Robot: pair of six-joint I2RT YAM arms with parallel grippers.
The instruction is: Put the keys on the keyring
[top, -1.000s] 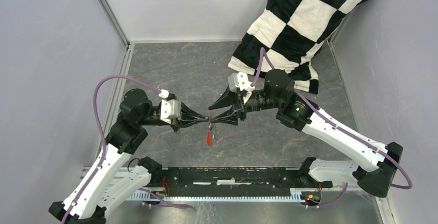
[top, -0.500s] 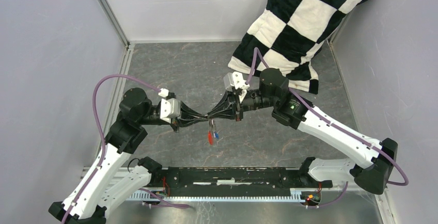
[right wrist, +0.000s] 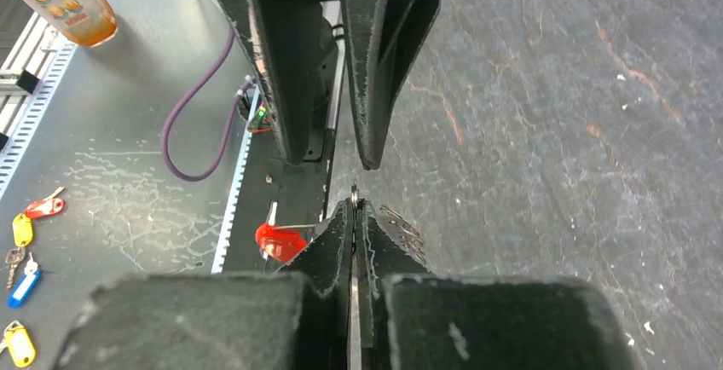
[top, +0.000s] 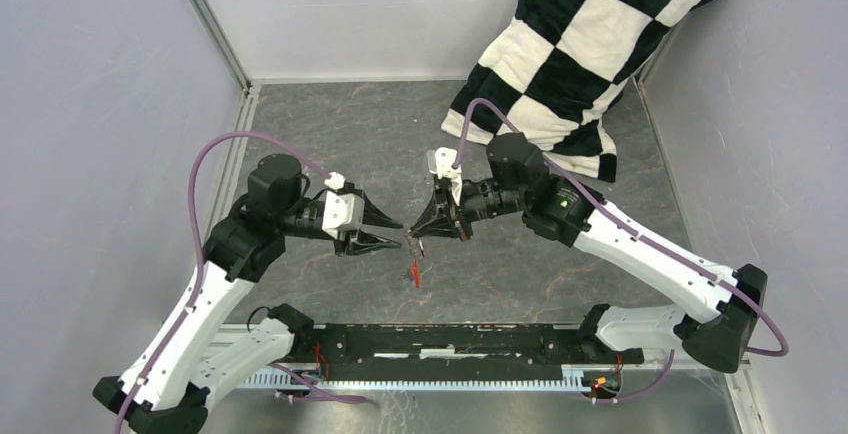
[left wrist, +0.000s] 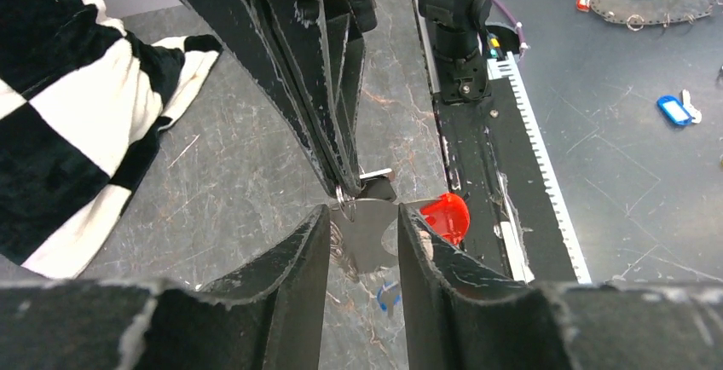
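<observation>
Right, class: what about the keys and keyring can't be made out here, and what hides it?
Top view: whatever hangs under the right claw is too small to sort, except the red tag.
Right wrist view: its shut fingers cover the keyring, bar a thin edge.
Left wrist view: fingers of the open left claw hide most of the blue key; threading can't be told.

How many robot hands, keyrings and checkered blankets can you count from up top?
robot hands: 2 (left hand, right hand)
keyring: 1
checkered blanket: 1
total: 4
</observation>
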